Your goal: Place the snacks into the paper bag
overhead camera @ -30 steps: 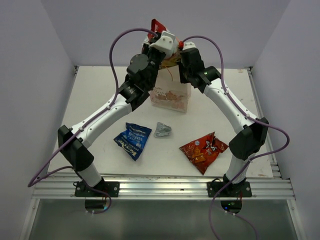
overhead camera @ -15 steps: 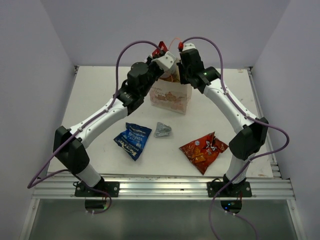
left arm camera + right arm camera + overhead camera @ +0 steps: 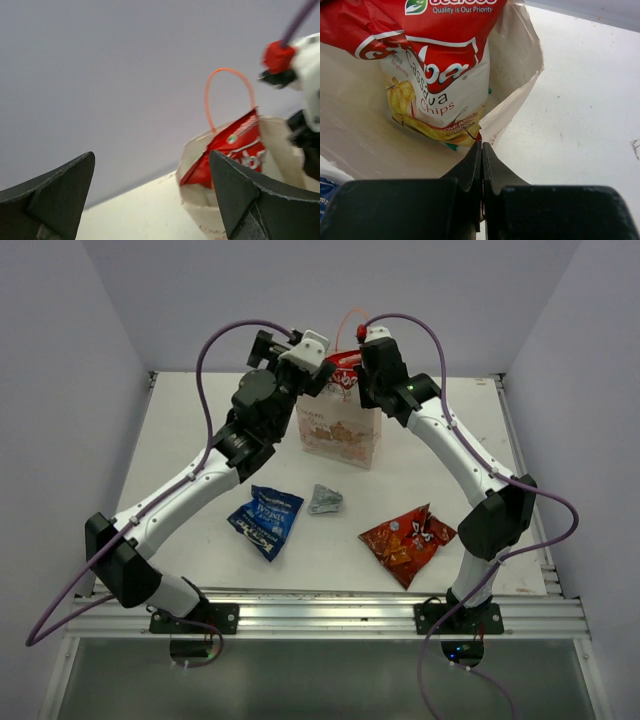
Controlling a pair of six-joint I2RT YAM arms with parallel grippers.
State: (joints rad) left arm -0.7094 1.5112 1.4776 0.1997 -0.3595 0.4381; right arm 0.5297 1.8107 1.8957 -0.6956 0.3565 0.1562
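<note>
Left gripper [image 3: 151,160] hovering left of the paper bag [image 3: 340,435], fingers spread wide, holding nothing, right gripper [image 3: 481,150] pinching the bag's rim, Chuba chips bag [image 3: 440,75] sticking out of it.

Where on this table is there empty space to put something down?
Bare table lies in the far corner left of the bag, and a smaller patch right of it, before the right arm. Crowded: the front middle, with blue packet, foil packet and chips bag.
</note>
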